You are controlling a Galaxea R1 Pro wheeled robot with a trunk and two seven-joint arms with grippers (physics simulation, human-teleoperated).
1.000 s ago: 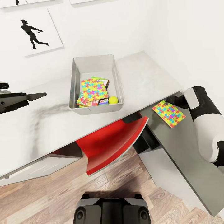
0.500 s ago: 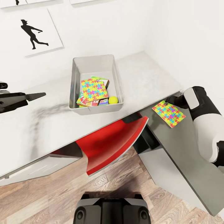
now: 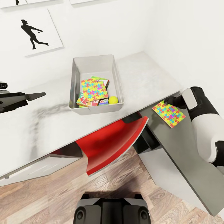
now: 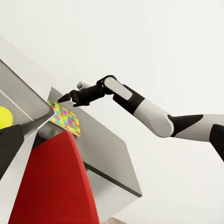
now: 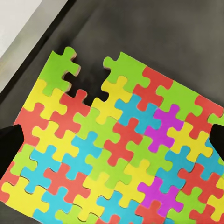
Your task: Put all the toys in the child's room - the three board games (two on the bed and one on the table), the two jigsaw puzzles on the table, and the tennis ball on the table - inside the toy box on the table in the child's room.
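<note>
I see my right end effector (image 3: 165, 101) at 3 o'clock, arm bent, fingers spread apart, while my left end effector (image 3: 39, 95) juts in level at 9 o'clock.

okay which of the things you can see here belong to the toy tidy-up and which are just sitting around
Job: toy box; jigsaw, board games and tennis ball inside it; second jigsaw on the dark cabinet top.
Just around: red chair; baseball player picture.

White walls (image 3: 124, 28), wood-plank floor (image 3: 124, 183)
</note>
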